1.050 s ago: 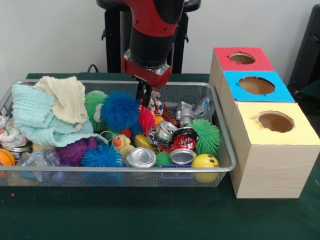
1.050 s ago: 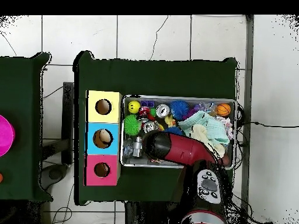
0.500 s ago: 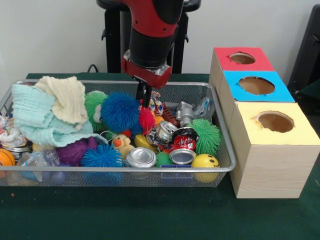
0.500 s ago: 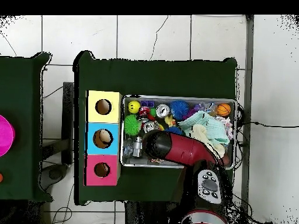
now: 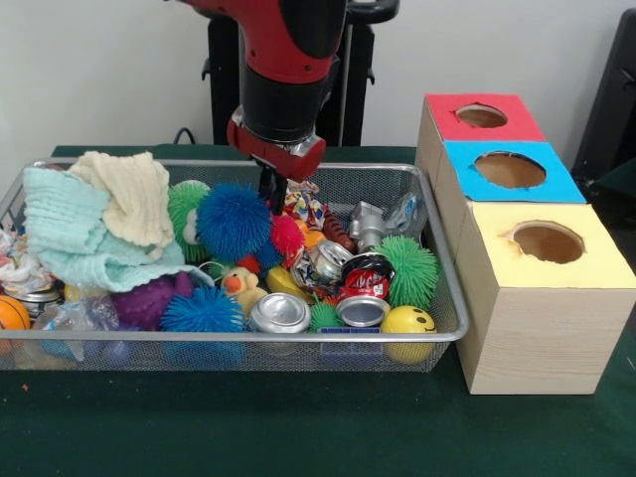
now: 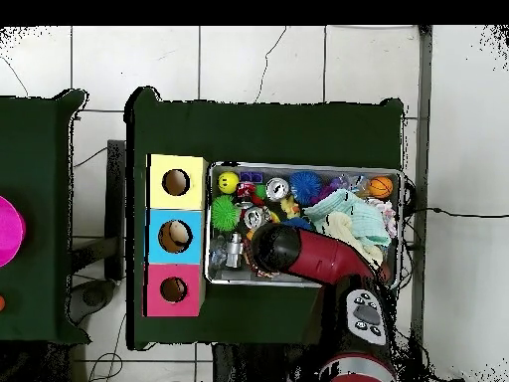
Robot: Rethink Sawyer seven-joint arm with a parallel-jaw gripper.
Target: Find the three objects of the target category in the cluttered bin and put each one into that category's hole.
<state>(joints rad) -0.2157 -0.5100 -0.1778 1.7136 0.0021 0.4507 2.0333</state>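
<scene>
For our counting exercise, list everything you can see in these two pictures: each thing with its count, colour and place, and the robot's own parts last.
Wire mesh bin: one, silver, on the green table.
Boxes with holes: three, red, blue, yellow, in a row beside the bin.
Cloths: two, pale teal and cream, piled at one end of the bin.
Spiky balls: blue, smaller blue, green, red, mid bin.
Crushed cans: several, silver and red, front middle.
Rubber duck: one, yellow.
Smiley ball: one, yellow, front corner.
Small basketball: one, orange, far end.
Robot arm: red and black, over the bin; tool low among the toys, beside the large blue ball.
</scene>
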